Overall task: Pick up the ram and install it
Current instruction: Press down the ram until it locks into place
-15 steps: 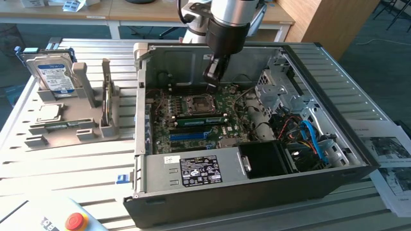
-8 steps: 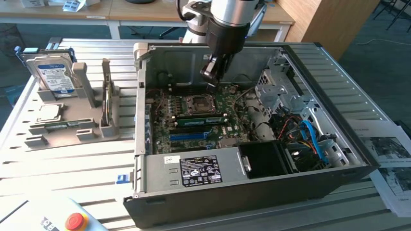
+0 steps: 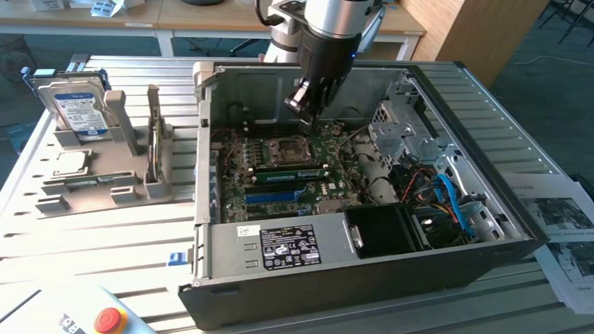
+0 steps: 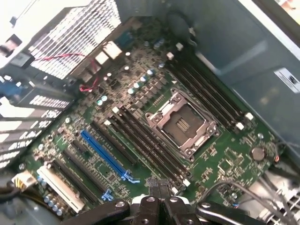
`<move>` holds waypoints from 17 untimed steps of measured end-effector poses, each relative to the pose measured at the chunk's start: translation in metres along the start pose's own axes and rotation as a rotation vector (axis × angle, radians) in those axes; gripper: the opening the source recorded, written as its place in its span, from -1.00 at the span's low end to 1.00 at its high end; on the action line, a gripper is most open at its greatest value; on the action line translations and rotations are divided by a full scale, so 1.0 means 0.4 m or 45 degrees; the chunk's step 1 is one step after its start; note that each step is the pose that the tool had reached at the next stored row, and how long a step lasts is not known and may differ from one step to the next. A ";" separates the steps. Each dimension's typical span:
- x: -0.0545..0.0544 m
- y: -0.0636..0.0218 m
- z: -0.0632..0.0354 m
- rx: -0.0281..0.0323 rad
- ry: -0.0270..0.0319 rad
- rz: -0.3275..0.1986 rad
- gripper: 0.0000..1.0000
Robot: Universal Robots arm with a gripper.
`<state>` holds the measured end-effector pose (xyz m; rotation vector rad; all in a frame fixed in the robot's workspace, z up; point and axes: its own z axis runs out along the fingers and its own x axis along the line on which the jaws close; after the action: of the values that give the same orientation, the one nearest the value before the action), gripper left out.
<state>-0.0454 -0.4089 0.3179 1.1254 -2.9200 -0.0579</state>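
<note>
The ram (image 3: 291, 174), a long green stick, stands on edge in a slot of the motherboard (image 3: 320, 149), just in front of the empty processor socket (image 3: 283, 149), inside the open computer case (image 3: 371, 261). My gripper (image 3: 311, 120) hangs above the board behind the socket, apart from the ram. In the wrist view my gripper (image 4: 159, 186) is shut with its dark fingertips pressed together and nothing between them. Beneath it lie the dark memory slots (image 4: 145, 140), the socket (image 4: 183, 123) and a long blue slot (image 4: 105, 154).
A grey rack (image 3: 111, 174) at the exterior view's left holds a hard drive (image 3: 79, 111) and a square silver chip (image 3: 69, 161). The power supply (image 3: 278, 247), drive cage (image 3: 408, 125) and blue cables (image 3: 450, 198) crowd the case. Papers (image 3: 566, 236) lie at the right and a red stop button (image 3: 110, 320) sits in front.
</note>
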 end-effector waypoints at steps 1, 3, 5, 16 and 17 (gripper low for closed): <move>0.000 0.000 0.000 0.0001 -0.0009 0.020 -0.80; 0.000 0.000 0.000 0.0004 -0.0027 0.060 -0.80; 0.000 0.000 0.000 0.0008 -0.0046 0.102 -0.80; 0.000 0.000 0.000 0.0028 -0.0151 0.328 -0.80; 0.000 0.000 0.000 0.0031 -0.0161 0.349 -0.80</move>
<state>-0.0454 -0.4088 0.3179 0.7177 -3.0538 -0.0586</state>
